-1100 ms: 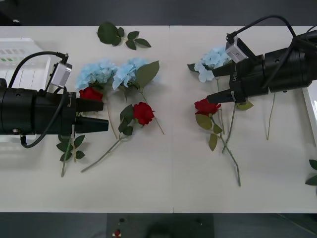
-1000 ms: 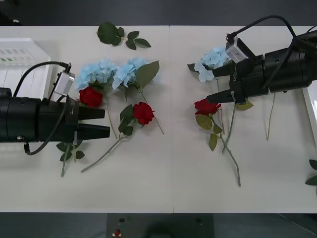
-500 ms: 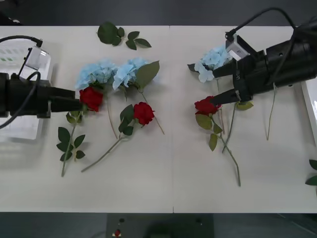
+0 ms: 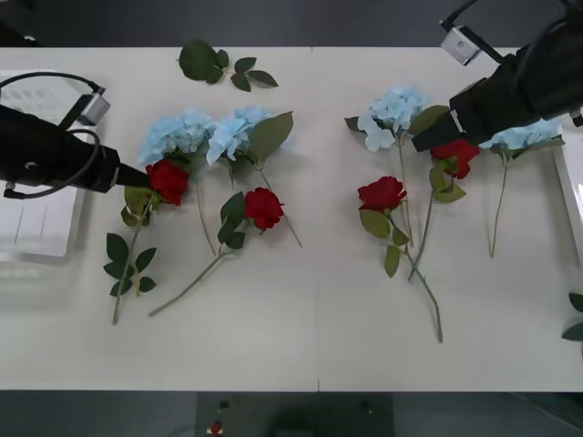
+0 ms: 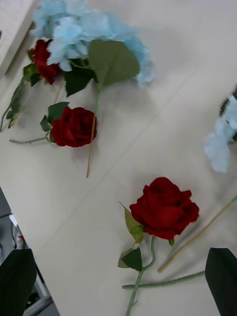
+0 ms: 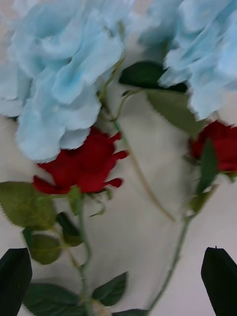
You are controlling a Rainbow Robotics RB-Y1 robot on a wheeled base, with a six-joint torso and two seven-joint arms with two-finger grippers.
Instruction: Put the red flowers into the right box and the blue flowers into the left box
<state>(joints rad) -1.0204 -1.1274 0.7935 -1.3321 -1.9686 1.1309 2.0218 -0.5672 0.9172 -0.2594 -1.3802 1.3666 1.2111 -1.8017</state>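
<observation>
Several red flowers lie on the white table: one (image 4: 168,179) at the left, one (image 4: 264,207) beside it, one (image 4: 382,193) in the middle right and one (image 4: 455,153) further right. Blue flowers lie behind them (image 4: 178,132), (image 4: 237,127), (image 4: 392,107), (image 4: 524,137). My left gripper (image 4: 135,177) is open, low, its tips just left of the leftmost rose (image 6: 84,163). The right gripper (image 4: 426,141) is open and raised near the right-hand roses, looking down on the middle rose (image 5: 165,207). The left box (image 4: 32,232) stands at the far left. Only the rim of the right box (image 4: 574,187) is in sight.
A loose green leaf sprig (image 4: 219,64) lies at the table's back edge, and more leaves (image 4: 576,319) poke in at the right edge. The front strip of the table is bare. Long thin stems trail toward the front from each bloom.
The left arm has drawn back to the left and its tips now sit at the leftmost rose. The right arm has moved back to the right, uncovering a rose and a blue flower.
</observation>
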